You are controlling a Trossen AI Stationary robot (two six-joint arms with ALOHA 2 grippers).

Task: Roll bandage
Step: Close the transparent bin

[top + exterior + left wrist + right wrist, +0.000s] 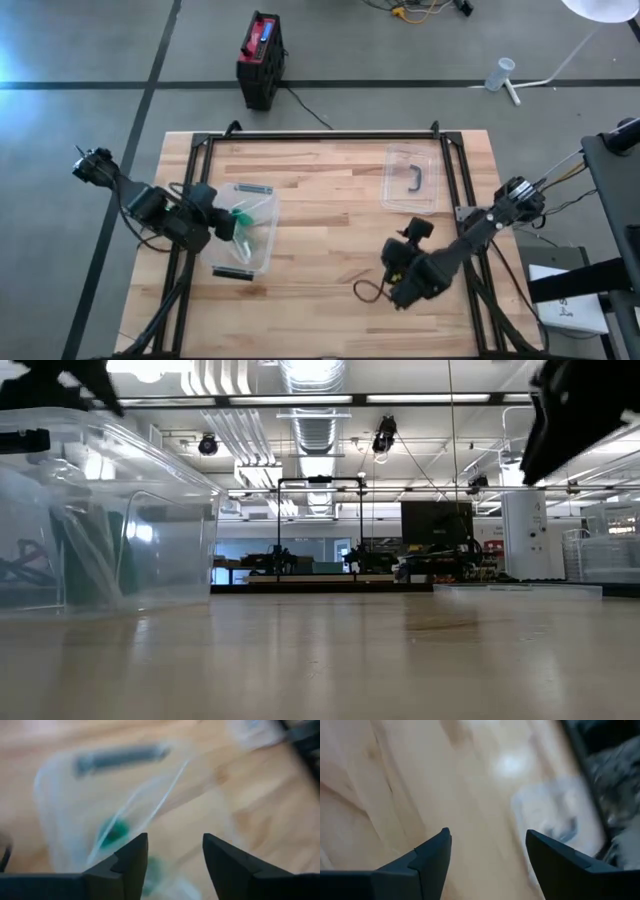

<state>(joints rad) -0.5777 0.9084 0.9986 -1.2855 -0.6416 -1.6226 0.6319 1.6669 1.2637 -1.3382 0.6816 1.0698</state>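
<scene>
High view: both arms empty-handed, green bandage in the clear bin

High view puts the left gripper point(232, 224) over the clear plastic bin point(262, 195) on the left half of the tabletop point(330, 215). The green bandage point(243, 216) lies inside that bin, close by the fingertips. Left wrist view shows the fingers point(132, 857) apart with nothing between them; green material sits beyond, behind the bin's clear wall. My reading: the arm hangs there because the bandage is the thing to be rolled and it is lying in the bin.

The right gripper point(397, 262) is over bare wood right of centre, well apart from the bin. Right wrist view: fingers point(435, 852) spread wide, nothing held, only wood grain and a blurred clear shape beyond. It is on the move.

Around:
- A clear lid point(410, 180) with a dark handle lies flat near the far right of the tabletop, apart from the bin, so the bin is open on top.
- A dark strip point(232, 272) lies at the bin's near edge; what it is, I cannot tell.
- A red-and-black box point(261, 58) stands on the floor beyond the tabletop.

In the way: the bin's walls hem in the bandage and crowd any approach from the side. Low view confirms the bin point(110, 510) standing tall at the left, something green dimly seen inside.
</scene>
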